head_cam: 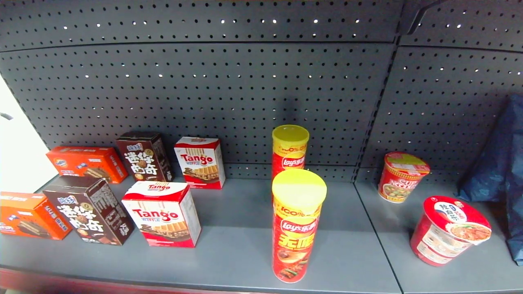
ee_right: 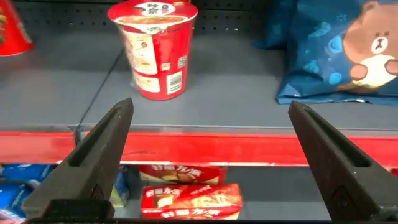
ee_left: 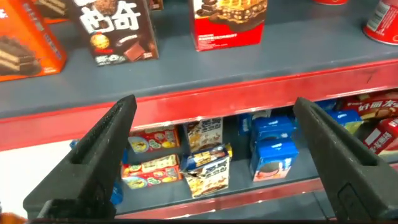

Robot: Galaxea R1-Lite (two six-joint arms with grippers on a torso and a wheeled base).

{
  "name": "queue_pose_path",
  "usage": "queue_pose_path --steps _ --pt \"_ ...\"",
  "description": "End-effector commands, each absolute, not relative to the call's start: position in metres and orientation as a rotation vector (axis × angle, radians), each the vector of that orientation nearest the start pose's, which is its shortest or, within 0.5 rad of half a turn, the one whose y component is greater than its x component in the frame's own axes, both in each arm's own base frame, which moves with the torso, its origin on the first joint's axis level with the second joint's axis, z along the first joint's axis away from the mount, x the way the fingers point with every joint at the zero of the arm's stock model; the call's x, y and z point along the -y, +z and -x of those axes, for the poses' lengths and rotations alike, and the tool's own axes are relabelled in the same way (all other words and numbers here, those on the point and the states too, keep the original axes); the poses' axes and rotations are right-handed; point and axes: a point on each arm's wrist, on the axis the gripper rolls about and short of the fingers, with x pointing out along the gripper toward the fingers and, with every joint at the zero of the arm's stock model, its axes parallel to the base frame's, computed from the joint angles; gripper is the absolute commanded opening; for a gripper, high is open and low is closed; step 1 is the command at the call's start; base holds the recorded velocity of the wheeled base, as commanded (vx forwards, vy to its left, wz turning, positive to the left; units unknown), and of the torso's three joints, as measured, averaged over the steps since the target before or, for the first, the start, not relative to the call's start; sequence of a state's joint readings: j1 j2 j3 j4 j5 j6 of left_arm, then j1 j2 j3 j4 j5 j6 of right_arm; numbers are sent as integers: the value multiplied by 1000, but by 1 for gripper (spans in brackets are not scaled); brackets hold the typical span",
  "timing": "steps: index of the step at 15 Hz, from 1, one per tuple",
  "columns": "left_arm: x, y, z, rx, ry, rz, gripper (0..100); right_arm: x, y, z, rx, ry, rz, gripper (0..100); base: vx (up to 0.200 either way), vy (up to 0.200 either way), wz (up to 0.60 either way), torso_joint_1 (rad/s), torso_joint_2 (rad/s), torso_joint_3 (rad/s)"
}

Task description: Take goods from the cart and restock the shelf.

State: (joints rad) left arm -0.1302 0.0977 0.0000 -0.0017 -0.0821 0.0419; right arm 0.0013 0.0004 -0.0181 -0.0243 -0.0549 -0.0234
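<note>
Left gripper and right gripper: fingers spread wide, empty, facing the shelf front edge. Shelf carries biscuit boxes, two chip cans and two noodle cups.

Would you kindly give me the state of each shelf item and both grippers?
Front chip can, upright, lidded.
Rear chip can, upright, lidded.
Noodle cup, upright, sealed.
Noodle bowl, upright, sealed.
Front wafer box, upright, closed.
Rear wafer box, upright, closed.
Front brown box, upright, closed.
Rear brown box, upright, closed.
Front orange box, closed.
Rear orange box, closed.
Blue bag, slumped.
Left gripper, open, empty.
Right gripper, open, empty.
</note>
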Motion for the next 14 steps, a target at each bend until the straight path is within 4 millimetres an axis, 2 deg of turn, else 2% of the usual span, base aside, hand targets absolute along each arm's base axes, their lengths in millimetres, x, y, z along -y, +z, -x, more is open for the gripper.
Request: queue_pose_path --steps 1,14 --pt "0 78 15 -97 -214 -42 100 1 84 24 44 -51 23 100 0 0 0 0 0 0" --pt "0 77 15 -97 -216 -56 100 1 83 24 45 -53 -10 100 0 0 0 0 0 0"
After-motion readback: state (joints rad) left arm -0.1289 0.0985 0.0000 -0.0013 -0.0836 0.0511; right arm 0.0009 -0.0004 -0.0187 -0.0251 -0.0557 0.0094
